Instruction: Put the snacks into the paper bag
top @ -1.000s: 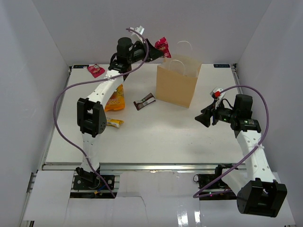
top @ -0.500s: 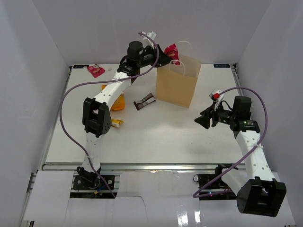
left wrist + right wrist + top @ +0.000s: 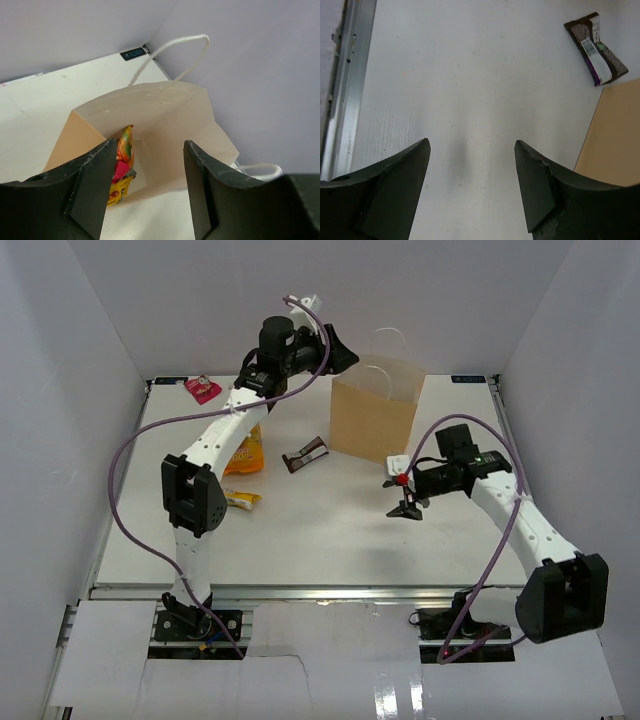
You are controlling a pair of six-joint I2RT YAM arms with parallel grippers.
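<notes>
Kraft paper bag point(image 3: 372, 428) stands upright toward the far side of the table point(image 3: 330, 540), mouth open and both white loop handles up. The left gripper point(image 3: 345, 354) hangs just above the bag's left rim, its fingers point(image 3: 95, 185) spread apart with nothing between them. Its wrist view looks down into the bag, where an orange-yellow packet point(image 3: 125, 144) and a magenta wrapper point(image 3: 119, 172) lie low against one inner wall. The right gripper point(image 3: 405, 502) is in front of the bag's right corner, well above bare table, fingers wide apart and empty.

Outside the bag:
- A dark brown bar point(image 3: 305, 455) lies just left of its base.
- A large orange pouch point(image 3: 243, 458) lies farther left.
- A yellow-white packet point(image 3: 240, 500) lies left and nearer.
- A magenta packet point(image 3: 203, 390) lies well to the left, at the far edge.
</notes>
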